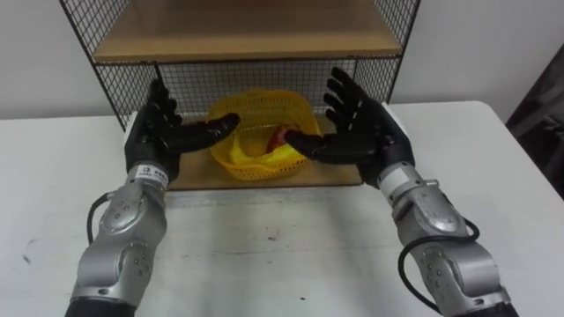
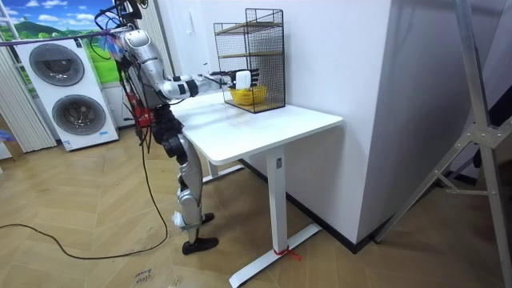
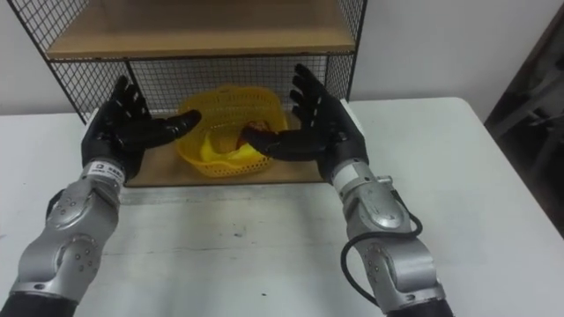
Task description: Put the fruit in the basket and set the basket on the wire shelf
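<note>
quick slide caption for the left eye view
Left hand and right hand open either side of the basket, fruit inside, on the shelf.

Head stereo near, downward; room camera far, sharing shelf [image 1: 247, 40].

Yellow plastic mesh basket [image 1: 260, 132], wood-boarded black wire shelf [image 1: 247, 40]

A white desk [image 1: 282, 246] carries a black wire shelf [image 1: 115, 84] at the middle of its far edge. A yellow basket [image 1: 264, 114] sits on the shelf's lowest wooden board [image 1: 339, 176], beneath an upper wooden board [image 1: 247, 40].
</note>
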You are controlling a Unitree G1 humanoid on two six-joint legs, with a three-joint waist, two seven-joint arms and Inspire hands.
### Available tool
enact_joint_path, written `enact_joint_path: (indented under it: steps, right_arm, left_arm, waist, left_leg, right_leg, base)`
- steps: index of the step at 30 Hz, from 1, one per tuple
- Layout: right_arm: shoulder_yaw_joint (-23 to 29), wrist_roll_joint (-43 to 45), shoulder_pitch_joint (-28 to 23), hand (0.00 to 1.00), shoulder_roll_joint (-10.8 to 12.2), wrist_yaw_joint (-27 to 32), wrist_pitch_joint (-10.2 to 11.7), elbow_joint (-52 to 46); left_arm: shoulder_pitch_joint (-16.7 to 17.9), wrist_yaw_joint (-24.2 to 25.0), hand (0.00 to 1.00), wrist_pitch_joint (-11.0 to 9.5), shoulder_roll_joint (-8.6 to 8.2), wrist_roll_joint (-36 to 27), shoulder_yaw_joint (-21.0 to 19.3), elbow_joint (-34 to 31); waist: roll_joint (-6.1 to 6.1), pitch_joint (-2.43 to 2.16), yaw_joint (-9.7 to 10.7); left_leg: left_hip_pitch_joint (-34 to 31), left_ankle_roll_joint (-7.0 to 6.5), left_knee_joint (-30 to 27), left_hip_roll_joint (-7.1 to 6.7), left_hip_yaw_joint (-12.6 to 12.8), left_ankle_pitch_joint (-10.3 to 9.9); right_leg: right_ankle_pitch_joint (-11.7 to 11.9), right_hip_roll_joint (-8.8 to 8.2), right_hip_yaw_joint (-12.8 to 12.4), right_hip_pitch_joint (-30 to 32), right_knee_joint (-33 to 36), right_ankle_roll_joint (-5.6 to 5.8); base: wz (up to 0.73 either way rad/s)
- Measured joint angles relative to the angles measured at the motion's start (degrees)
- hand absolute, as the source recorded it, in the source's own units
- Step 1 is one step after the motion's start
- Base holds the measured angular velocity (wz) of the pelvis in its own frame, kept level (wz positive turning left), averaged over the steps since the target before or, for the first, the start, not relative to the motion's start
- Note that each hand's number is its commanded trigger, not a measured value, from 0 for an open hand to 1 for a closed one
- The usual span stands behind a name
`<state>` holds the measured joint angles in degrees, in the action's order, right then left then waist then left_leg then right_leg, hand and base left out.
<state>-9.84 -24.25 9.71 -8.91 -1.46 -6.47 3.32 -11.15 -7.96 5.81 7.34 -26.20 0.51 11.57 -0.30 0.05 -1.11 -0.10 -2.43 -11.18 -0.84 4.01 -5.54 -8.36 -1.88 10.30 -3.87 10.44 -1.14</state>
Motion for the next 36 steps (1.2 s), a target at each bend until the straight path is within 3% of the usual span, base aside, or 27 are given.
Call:
enact_joint_path:
  steps: [2, 6, 11, 19, 23, 27, 31, 36]
  right_arm:
    - [0.13, 0.43, -0.11, 0.00, 0.00, -0.01, 0.84, -0.32]
    - [2.51, 2.70, -3.48, 0.00, -0.05, -0.06, 1.70, -4.40]
    - [2.72, 2.91, -6.47, 0.00, -0.99, -1.23, 1.91, -6.67]
    - [4.72, 4.00, -8.55, 0.00, -1.00, -3.50, 1.98, -9.18]
    - [5.76, 4.67, -13.84, 0.00, -0.95, -4.30, 3.49, -13.63]
    - [7.74, 6.57, -18.62, 0.00, -1.02, -5.64, 4.72, -15.53]
    - [8.60, 7.08, -20.03, 0.00, -1.01, -5.68, 5.22, -15.60]
    - [9.81, 6.27, -20.12, 0.00, -1.13, -5.73, 5.21, -15.79]
  left_arm:
    - [0.07, 0.11, 0.00, 0.00, 0.00, 1.66, -0.02, -0.08]
    - [3.04, 1.31, 0.00, -0.08, 0.02, 3.25, -0.09, -6.62]
    - [6.40, 2.47, 0.00, -2.14, 0.06, 3.28, 0.00, -9.77]
    - [12.14, 3.28, 0.00, -2.20, 0.31, 4.45, -0.52, -14.90]
    - [15.72, 4.42, 0.00, -3.84, 0.41, 5.83, -0.52, -17.81]
    - [18.66, 7.23, 0.00, -4.34, 0.41, 6.58, -0.61, -19.30]
    - [19.75, 8.55, 0.00, -4.62, 0.39, 6.59, -0.57, -20.01]
    - [24.45, 10.22, 0.00, -5.17, 0.44, 4.01, -2.18, -24.89]
  waist:
    - [0.00, 0.00, 0.10]
    - [0.01, 0.00, 0.21]
    - [0.14, -0.01, 0.65]
    - [0.14, -0.04, 0.73]
    - [0.14, -0.07, 0.78]
    - [0.31, -0.42, 0.81]
    - [0.52, -0.58, 0.73]
    - [0.55, -0.62, 0.69]
  left_leg:
    - [0.02, 0.00, 0.00, 0.00, 0.05, 0.00]
    - [0.03, 0.00, 0.30, 0.05, 0.46, 0.02]
    - [0.93, 0.05, 0.50, 0.11, 0.62, 0.00]
    - [0.38, 0.08, 0.56, 0.08, 0.62, -0.01]
    - [0.47, 0.08, 0.51, 0.10, 0.58, -0.01]
    - [0.52, 0.32, 0.72, 0.13, 0.73, -0.17]
    - [0.57, 0.31, 0.80, 0.13, 0.92, -0.16]
    - [0.20, 0.33, 0.96, 0.15, 1.42, -0.18]
  right_leg:
    - [0.00, 0.03, -0.01, -0.01, 0.01, 0.00]
    - [0.01, 0.00, -0.07, 0.13, 0.02, -0.01]
    - [-0.01, 0.03, -0.78, -0.32, 0.17, 0.02]
    - [-0.10, 0.16, -0.83, 0.35, 0.18, 0.17]
    - [-0.05, 0.05, -0.73, 0.10, 0.07, 0.12]
    - [-0.22, 0.07, -0.92, 0.18, 0.12, 0.40]
    - [-0.20, 0.36, -1.08, 0.24, 0.20, 0.35]
    - [-0.25, 0.42, -1.45, 0.88, 0.23, 0.48]
  base:
    - [0.00]
    - [0.00]
    - [-0.06]
    - [-0.01]
    - [0.00]
    - [-0.02]
    - [-0.01]
    - [-0.04]
